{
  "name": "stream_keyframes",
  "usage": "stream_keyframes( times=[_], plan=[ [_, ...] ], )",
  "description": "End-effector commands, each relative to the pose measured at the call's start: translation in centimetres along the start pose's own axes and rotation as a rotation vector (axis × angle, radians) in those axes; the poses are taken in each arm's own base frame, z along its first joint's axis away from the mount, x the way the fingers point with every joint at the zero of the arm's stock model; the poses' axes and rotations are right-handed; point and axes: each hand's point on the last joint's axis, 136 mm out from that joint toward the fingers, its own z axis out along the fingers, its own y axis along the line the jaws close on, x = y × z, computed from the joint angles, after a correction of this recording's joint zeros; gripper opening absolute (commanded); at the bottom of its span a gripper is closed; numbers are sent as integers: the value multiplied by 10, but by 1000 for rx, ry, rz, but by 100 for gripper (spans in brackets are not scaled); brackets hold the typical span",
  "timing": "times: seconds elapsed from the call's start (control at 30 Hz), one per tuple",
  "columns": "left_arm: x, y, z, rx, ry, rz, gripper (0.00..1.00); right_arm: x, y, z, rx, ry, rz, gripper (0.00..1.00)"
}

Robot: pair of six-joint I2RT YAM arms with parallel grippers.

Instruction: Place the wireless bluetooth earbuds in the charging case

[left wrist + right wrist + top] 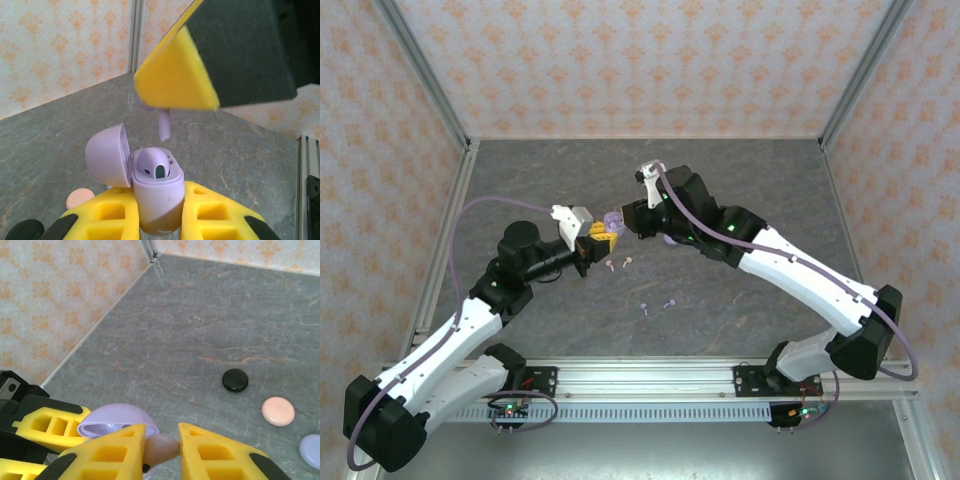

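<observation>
My left gripper (pixel 157 192) is shut on a lavender charging case (pixel 157 192), held upright with its lid (pixel 105 155) swung open. One lavender earbud (pixel 154 164) sits in the case. Just above it hangs the stem of a second lavender earbud (pixel 164 125), with my right gripper (pixel 162 432) shut on the bud (pixel 162 449). From above, both grippers (pixel 598 238) (pixel 625 222) meet over the table's middle. Two pink earbuds (pixel 618 263) and two lavender ones (pixel 657 305) lie loose on the table.
A black disc case (pixel 235 380), a pink one (pixel 278 411) and a lavender one (pixel 311 450) lie on the grey table beyond my right gripper. The pink disc (pixel 80 198) also lies right of the held case. Patterned walls enclose the table.
</observation>
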Motion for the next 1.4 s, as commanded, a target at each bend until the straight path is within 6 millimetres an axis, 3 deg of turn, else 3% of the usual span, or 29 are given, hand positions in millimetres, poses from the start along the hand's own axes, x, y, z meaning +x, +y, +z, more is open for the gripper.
stream_keyframes(
  times=[0.0,0.5,0.83,1.13,1.37],
  plan=[
    [-13,-7,0,32,-32,23,11,-8,13,-2,-47,-3,-8,22],
    [-14,-7,1,35,-34,22,11,0,22,1,-103,34,3,22],
    [-17,-8,1,37,-41,24,11,9,16,5,-68,76,18,27],
    [-22,-12,-2,57,-77,19,11,-25,24,-24,-103,-46,18,44],
    [-31,-17,-4,84,-127,13,11,-44,2,-51,-128,-130,71,57]
  ],
)
